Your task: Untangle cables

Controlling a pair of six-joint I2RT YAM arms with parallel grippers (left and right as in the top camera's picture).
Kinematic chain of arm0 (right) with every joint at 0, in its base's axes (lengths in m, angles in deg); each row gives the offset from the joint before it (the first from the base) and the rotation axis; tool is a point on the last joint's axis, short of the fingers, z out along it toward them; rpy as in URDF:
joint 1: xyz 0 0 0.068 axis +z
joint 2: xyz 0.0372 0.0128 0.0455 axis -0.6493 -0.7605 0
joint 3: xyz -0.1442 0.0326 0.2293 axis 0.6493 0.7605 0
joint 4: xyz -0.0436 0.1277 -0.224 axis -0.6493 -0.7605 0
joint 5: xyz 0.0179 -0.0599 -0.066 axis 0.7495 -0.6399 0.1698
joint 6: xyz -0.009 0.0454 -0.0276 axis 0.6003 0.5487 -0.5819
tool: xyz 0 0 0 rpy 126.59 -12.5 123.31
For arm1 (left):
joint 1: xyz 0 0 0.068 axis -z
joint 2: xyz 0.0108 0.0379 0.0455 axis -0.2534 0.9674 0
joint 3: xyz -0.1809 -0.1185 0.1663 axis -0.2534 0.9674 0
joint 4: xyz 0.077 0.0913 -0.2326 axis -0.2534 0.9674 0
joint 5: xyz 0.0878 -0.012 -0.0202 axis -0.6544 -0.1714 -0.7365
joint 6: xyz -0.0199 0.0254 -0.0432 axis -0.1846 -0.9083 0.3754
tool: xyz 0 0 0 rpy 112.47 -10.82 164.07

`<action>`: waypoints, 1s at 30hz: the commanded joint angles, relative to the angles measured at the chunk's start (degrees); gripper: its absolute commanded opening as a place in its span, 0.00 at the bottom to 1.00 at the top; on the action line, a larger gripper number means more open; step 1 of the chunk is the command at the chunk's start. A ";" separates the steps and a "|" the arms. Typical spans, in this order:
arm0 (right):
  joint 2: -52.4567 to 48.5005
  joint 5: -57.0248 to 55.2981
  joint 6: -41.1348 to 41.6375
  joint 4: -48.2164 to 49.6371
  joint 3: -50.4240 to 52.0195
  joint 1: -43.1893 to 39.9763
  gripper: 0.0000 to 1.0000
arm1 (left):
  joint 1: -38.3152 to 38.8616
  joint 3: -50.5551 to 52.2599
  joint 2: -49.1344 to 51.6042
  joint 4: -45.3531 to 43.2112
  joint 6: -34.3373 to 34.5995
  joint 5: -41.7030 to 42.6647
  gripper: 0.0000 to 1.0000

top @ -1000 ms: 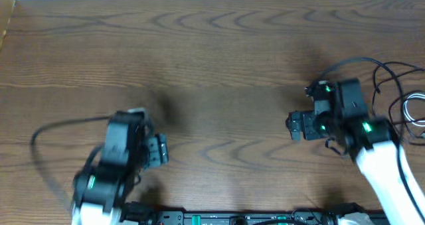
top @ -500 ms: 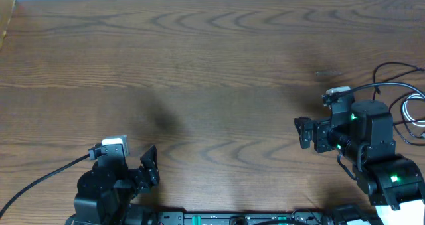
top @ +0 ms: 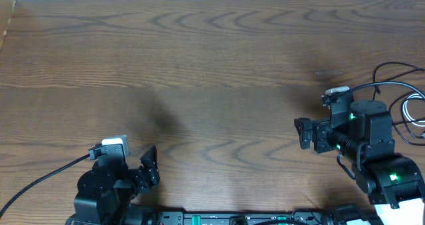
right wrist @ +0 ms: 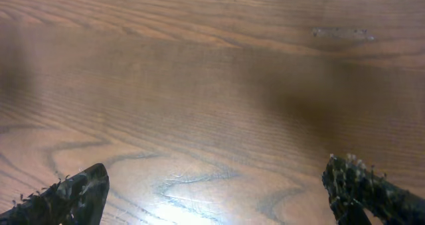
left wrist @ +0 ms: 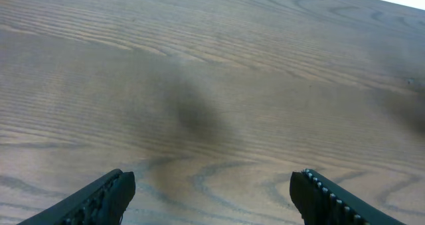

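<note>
Now we have drawn back and stopped, left gripper [left wrist: 212, 185] and right gripper [right wrist: 212, 178] wide and empty, the cables [top: 397, 66] left at the table's [top: 212, 52] right edge, likely finished.

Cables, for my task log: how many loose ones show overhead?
2: black cable looping at far right, white cable just below; both run off-frame, more may hide.

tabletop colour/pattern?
The table is brown with wavy wood grain, clearest in the left wrist view.
</note>
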 commanded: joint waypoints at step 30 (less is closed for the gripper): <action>39.71 -3.89 -4.15 52.48 39.06 -7.28 0.99 | -0.17 0.07 -0.09 -0.04 0.72 -0.48 0.80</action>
